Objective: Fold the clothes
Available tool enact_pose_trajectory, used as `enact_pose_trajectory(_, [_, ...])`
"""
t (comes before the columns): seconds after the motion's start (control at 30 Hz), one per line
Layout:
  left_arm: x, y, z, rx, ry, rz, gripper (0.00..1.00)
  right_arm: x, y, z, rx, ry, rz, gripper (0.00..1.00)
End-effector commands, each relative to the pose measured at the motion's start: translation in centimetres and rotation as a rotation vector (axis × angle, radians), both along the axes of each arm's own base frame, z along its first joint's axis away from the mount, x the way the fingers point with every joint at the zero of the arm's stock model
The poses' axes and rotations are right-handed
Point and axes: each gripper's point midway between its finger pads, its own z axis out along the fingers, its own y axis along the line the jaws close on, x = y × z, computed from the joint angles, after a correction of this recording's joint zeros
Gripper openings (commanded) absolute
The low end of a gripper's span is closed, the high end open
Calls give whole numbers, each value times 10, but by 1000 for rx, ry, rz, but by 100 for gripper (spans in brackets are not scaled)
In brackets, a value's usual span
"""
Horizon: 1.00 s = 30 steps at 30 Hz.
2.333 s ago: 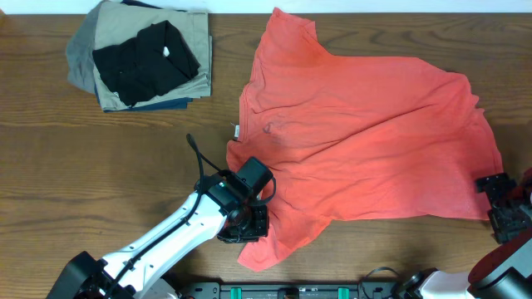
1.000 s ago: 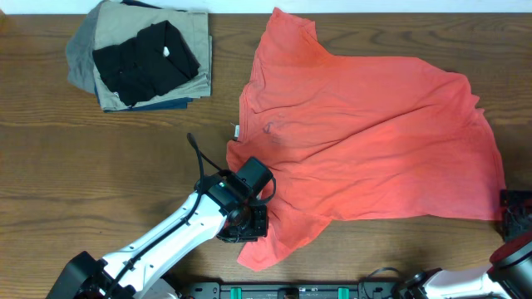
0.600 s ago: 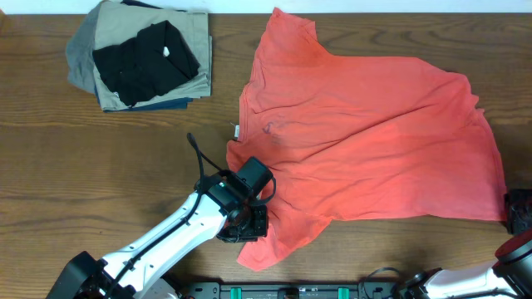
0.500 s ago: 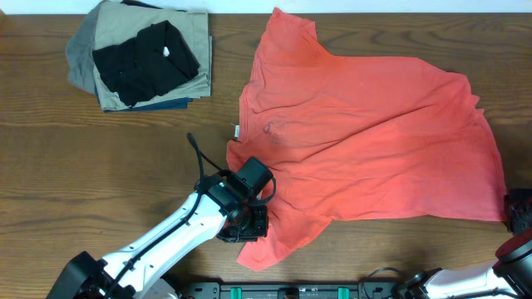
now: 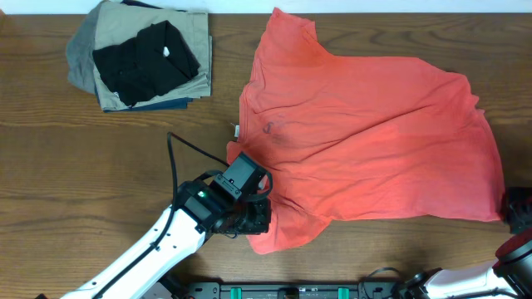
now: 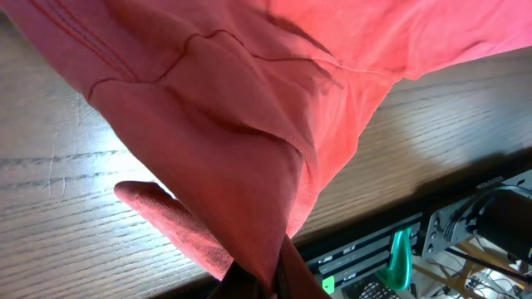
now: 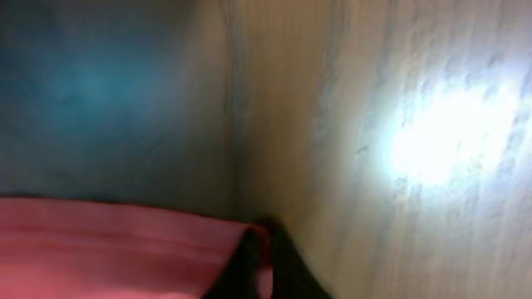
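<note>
T-shirt (image 5: 374,141) lies spread on the surface (image 5: 83,166); left tool (image 5: 256,220) pinches it near the front edge, right tool (image 5: 515,208) clamps its hem.

The coral-red T-shirt (image 5: 374,141) lies spread and wrinkled over the right half of the table (image 5: 83,166), one sleeve toward the far edge, its white tag (image 5: 236,129) at the left side. My left gripper (image 5: 256,218) pinches its bunched near-left corner; my right gripper (image 7: 259,257) clamps the near-right hem.

No wording is legible; the small mark (image 5: 270,128) on the T-shirt (image 5: 374,141) is unreadable.
</note>
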Motion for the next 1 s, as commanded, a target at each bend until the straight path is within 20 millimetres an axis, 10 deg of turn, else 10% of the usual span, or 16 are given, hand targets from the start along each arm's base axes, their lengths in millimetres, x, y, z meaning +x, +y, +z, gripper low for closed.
enact_pose_trajectory(0.0, [3,-6,12,-41,-21,-13,6,-13,28,-24,131,42,-34,1])
enact_pose_trajectory(0.37, [47,-6,29,-34,-258,40,6,12,23,7,193,-36,-29,1])
enact_pose_trajectory(0.97, [152,77,43,167,-558,370,6,54,-1,15,96,-205,1,1])
